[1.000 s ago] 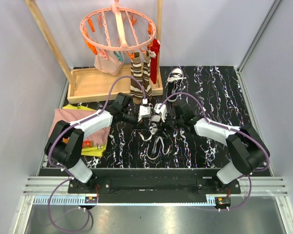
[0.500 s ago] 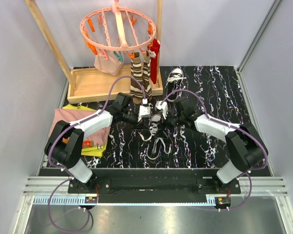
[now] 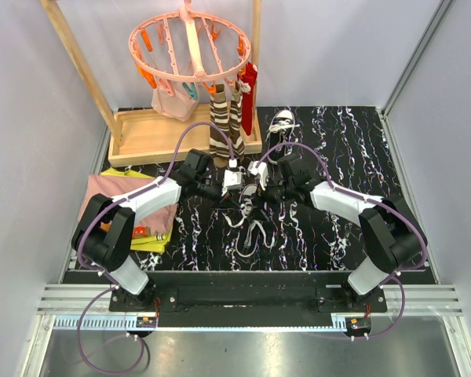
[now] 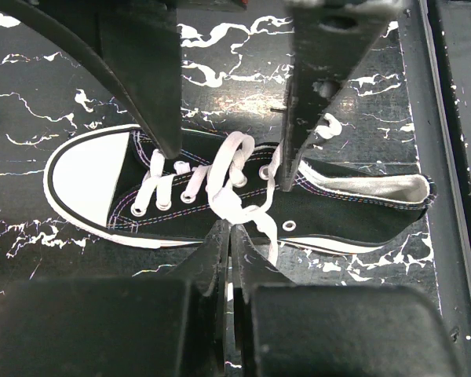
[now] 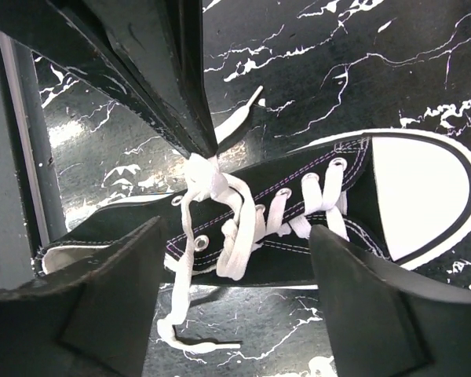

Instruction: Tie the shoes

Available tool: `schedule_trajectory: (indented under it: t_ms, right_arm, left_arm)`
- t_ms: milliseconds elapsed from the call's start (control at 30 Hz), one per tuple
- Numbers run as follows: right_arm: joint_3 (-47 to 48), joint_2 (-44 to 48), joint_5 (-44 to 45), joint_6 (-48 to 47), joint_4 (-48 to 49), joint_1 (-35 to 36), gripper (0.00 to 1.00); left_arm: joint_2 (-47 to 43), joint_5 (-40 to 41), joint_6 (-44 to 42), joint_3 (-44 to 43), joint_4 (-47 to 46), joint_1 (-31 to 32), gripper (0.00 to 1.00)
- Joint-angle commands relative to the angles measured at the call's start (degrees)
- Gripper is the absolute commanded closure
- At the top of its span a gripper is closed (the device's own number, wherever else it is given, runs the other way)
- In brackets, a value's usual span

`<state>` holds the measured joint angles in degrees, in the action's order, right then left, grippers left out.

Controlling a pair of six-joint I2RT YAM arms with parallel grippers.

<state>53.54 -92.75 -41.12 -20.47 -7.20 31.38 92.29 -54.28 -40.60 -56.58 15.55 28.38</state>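
One black shoe (image 3: 250,202) with a white toe cap lies on the black marbled mat between my grippers, its white laces (image 3: 251,232) trailing toward the near edge. My left gripper (image 4: 229,226) is shut on a bunch of white lace (image 4: 234,206) at the shoe's (image 4: 180,196) left side. It also shows in the top view (image 3: 234,182). My right gripper (image 5: 235,236) is open and straddles the shoe (image 5: 298,228) without touching the lace (image 5: 243,236). It sits at the shoe's right side in the top view (image 3: 261,174). A second black shoe (image 3: 281,122) lies further back.
A wooden drying rack base (image 3: 153,137) stands at the back left, with a pink clip hanger (image 3: 190,47) above it. Brown striped socks (image 3: 222,126) and a red sock (image 3: 249,94) hang just behind the grippers. Folded clothes (image 3: 122,208) lie at the left.
My right gripper has moved a little back, away from the near edge, over the shoe. The left gripper has stayed in place, shut on the lace.
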Motion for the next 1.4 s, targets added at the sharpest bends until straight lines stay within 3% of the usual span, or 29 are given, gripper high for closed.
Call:
schedule_trajectory:
  t_ms: [0, 333, 533, 1000, 1267, 1333, 1367]
  right_arm:
    - [2.4, 0.0, -0.6, -1.3, -0.5, -0.2, 0.16]
    - [1.4, -1.2, 5.5, -3.6, 0.3, 1.5, 0.22]
    - [1.6, -0.5, 6.7, -3.0, 0.7, 1.4, 0.38]
    - [1.6, 1.9, 5.3, -1.3, 0.9, 0.9, 0.60]
    - [1.8, 1.7, 4.5, -2.4, 0.9, 0.8, 0.81]
    - [1.7, 1.9, 4.3, -2.4, 0.8, 0.9, 0.76]
    - [1.7, 1.9, 4.3, -2.2, 0.6, 0.9, 0.65]
  left_arm:
    - [-1.2, -3.0, -0.4, -1.2, -1.0, -0.4, 1.00]
    - [-1.2, -3.1, -0.4, -1.3, -1.1, -0.5, 1.00]
    - [-1.3, -3.1, -0.4, -1.2, -1.1, -0.5, 1.00]
    - [-1.6, -3.2, -0.4, -0.7, -1.0, -0.6, 1.00]
    - [-2.4, -3.4, -1.0, -0.5, -0.4, -0.9, 1.00]
    - [-2.6, -3.4, -1.2, -0.5, -0.2, -1.0, 1.00]
    - [-2.6, -3.5, -1.3, -0.3, -0.1, -1.1, 1.00]
